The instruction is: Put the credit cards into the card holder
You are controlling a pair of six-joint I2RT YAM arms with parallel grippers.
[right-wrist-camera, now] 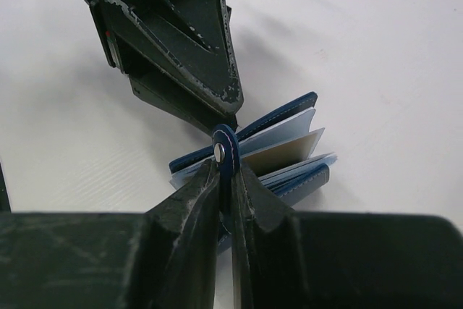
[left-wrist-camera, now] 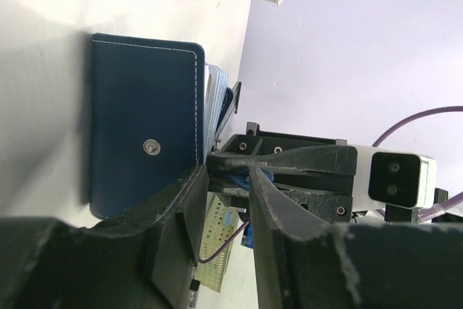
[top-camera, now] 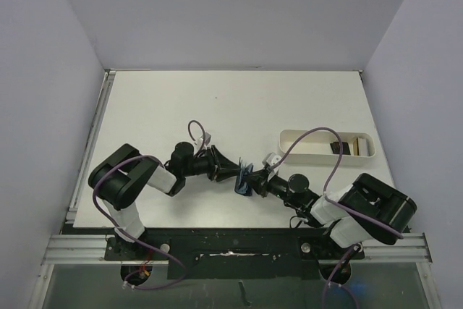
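Looking down from above, the two arms meet at the table's middle, where the small navy blue folding card holder (top-camera: 243,179) sits between the left gripper (top-camera: 233,171) at its 9 o'clock and the right gripper (top-camera: 257,183) at its 3 o'clock. At the card holder's 2 o'clock, well apart, lies a long white oblong plastic tray (top-camera: 289,135) holding a flat dark grey card (top-camera: 338,147) and a flat tan card (top-camera: 358,146). From the left wrist, the card holder's stitched cover with its metal snap (left-wrist-camera: 150,147) fills the 9 o'clock side. The left gripper's fingers (left-wrist-camera: 181,208) stand a narrow gap apart around its edge; I cannot tell whether they pinch it. From the right wrist, the right gripper is clamped on the card holder's round snap tab (right-wrist-camera: 223,151), and pale blue and tan inner leaves (right-wrist-camera: 286,142) fan open toward 3 o'clock.
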